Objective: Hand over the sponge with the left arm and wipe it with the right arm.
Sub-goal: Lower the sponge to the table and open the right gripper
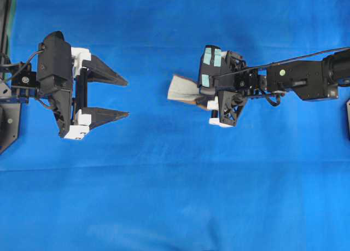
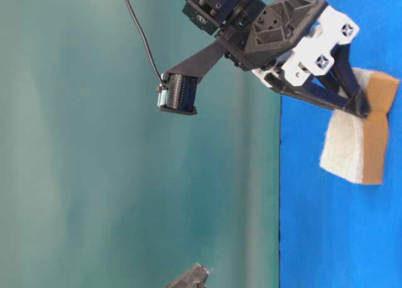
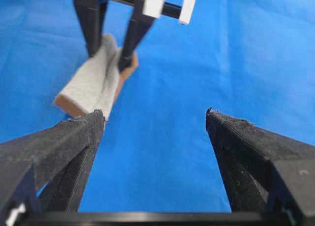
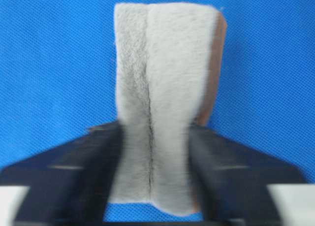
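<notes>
Over the middle of the blue cloth (image 1: 164,196), right of centre in the overhead view, the sponge (image 1: 180,89) is pinched by the right gripper (image 1: 199,95). The jaws are drawn narrow against the sponge's two long sides. The soft block is squeezed hard enough that a crease is pressed down the length of its whitish fuzzy face, and the tan base is folded to the outside. In the right wrist view the fingers are blurred, so it cannot be ruled out that the hold is being loosened, but contact on both sides is seen.

Only one end of the sponge is taken between the jaws. Most of its length is left sticking out toward the left arm, presumably so that a free, fuzzy stretch is available for pressing against the cloth. Whether that far end is resting on the cloth or held just above it cannot be told.

The left gripper (image 1: 127,98) is held wide and empty, well apart from the sponge and pointed straight at it. This stance is judged to fit an arm whose share, the handing over, is done, and which is parked clear so that the other arm's retreat is not blocked.

What remains is judged to be letting go of the sponge and backing away. For that, open jaws are needed, since a soft block still gripped by one end may be dragged along when the arm is drawn back.
</notes>
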`<state>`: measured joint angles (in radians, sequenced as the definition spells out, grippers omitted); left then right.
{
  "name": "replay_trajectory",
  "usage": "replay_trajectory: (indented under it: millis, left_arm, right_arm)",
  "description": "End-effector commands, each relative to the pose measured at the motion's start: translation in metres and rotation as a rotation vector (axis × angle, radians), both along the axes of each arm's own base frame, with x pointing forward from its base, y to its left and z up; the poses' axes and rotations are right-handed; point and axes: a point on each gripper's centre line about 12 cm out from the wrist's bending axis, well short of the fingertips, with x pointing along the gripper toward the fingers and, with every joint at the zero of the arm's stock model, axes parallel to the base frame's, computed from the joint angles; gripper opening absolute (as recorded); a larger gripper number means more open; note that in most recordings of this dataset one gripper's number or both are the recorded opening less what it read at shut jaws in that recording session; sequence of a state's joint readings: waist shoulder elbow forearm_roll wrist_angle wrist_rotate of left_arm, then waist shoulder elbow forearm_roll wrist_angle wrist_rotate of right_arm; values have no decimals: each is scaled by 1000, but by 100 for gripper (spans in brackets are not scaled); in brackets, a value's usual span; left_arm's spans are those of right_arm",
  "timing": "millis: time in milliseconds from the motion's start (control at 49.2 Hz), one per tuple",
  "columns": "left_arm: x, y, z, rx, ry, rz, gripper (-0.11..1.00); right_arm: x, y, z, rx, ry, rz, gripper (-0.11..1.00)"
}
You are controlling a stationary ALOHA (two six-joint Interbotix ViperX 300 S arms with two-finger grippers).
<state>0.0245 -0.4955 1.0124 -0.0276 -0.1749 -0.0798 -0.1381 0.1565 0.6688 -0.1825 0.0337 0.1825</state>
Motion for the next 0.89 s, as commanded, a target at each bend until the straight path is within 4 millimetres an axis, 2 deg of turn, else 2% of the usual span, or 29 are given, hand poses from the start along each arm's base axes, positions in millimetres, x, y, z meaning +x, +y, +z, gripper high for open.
replay_trajectory:
  millis: [0,81,223,630,711,873]
  left_arm:
    - [2,0,7,4,-29,1,80]
    - [2,0,7,4,-28,1,80]
    - [2,1,7,4,-29,2,80]
    - [2,0,7,4,-29,1,80]
    - [2,1,7,4,-29,2,80]
    - [2,1,7,4,-28,2,80]
  right_arm:
    - [6,2,17,-5,-46,6,63]
    - [5,2,22,-8,-52,5,73]
    - [1,2,40,-14,-69,0,72]
    - [-27,7,128,-56,-194,2,72]
    - [-33,11,138,-58,-215,10,72]
    - [-38,13,137,-57,-223,13,72]
